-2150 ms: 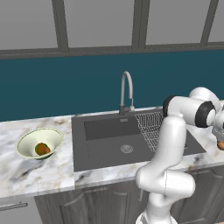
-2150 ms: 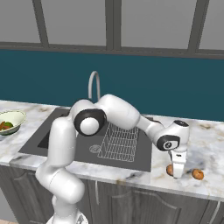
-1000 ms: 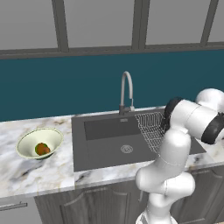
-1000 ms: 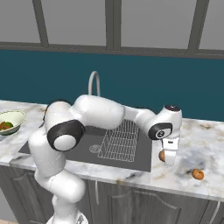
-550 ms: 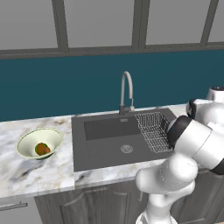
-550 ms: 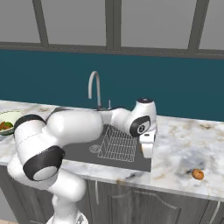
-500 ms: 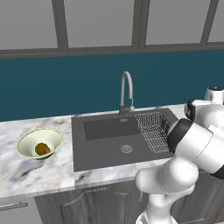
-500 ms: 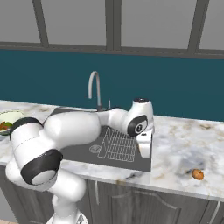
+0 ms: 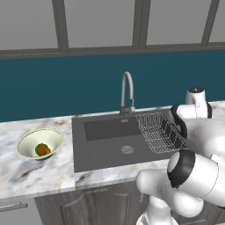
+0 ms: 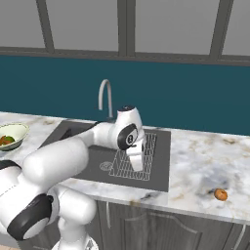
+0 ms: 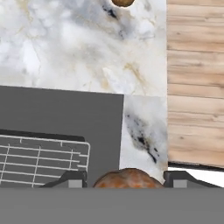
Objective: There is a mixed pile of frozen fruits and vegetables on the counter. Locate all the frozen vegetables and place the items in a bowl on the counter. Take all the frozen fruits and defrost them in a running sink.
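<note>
Round orange frozen fruit [image 11: 127, 178] pinched between the fingertips [image 11: 70, 179] of the end effector [image 10: 138, 163], poised over the wire rack [image 10: 132, 157] at the right end of the dark sink [image 9: 105, 147]. Second orange fruit [image 10: 220, 195] lying alone on the marble table [image 10: 200, 168], well apart to the right of the basin. Cream-green bowl [image 9: 30, 140] standing on the table left of the sink, holding a green ball and a brown-orange piece [image 9: 42, 150]. Curved silver faucet [image 9: 126, 91] upright behind the basin.

Flat even rendered light, soft shadows, sharp, no glare
</note>
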